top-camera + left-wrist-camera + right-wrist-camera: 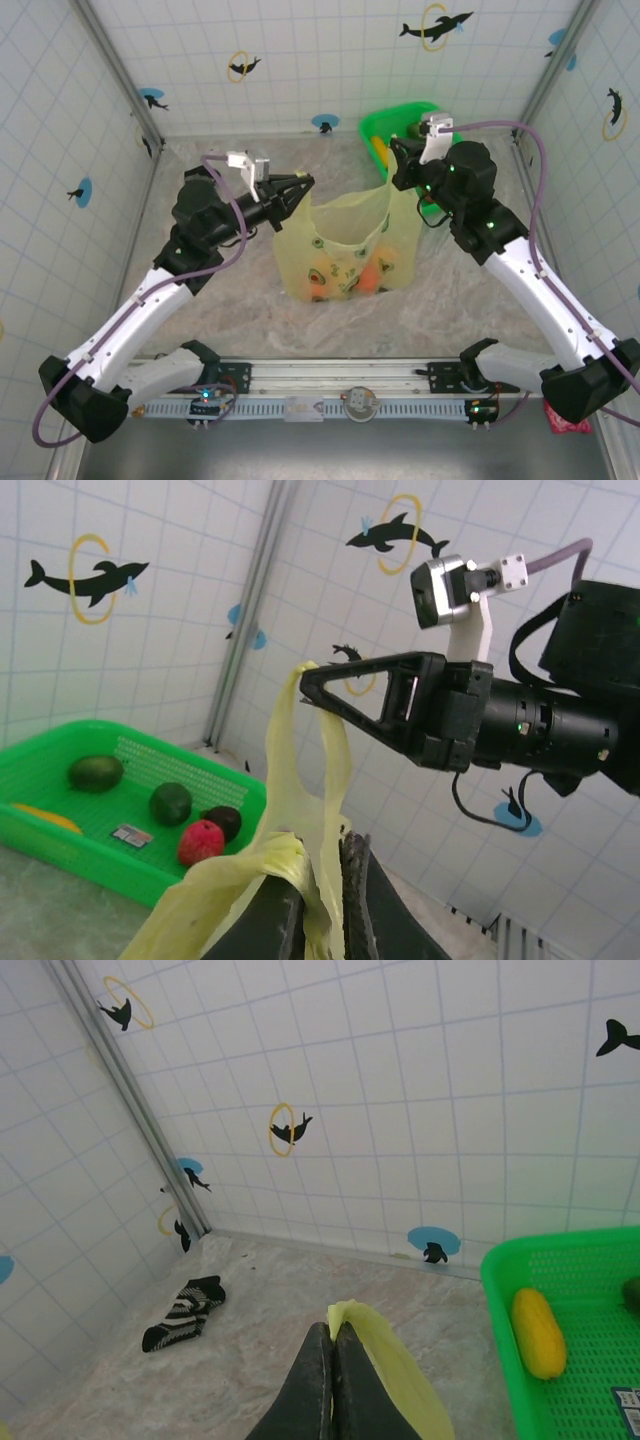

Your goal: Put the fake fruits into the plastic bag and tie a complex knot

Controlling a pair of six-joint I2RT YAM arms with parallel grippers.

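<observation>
The pale-yellow plastic bag (345, 235) hangs stretched between my two grippers above the table. Orange fake fruits (368, 278) show through its lower part. My left gripper (300, 186) is at the bag's left handle. In the left wrist view its jaws (330, 880) stand slightly apart, with the handle (300, 780) running through the gap. My right gripper (396, 160) is shut on the right handle (392, 1365), pinched at the fingertips (333, 1328). More fake fruits (200, 842) lie in the green basket. The knot is out of view.
The bright green basket (375, 125) stands at the back right behind the right gripper, holding green, red, dark and yellow fruits (538, 1332). A striped black-and-white sock (185, 1312) lies on the marble floor by the left wall. Tiled walls enclose the table.
</observation>
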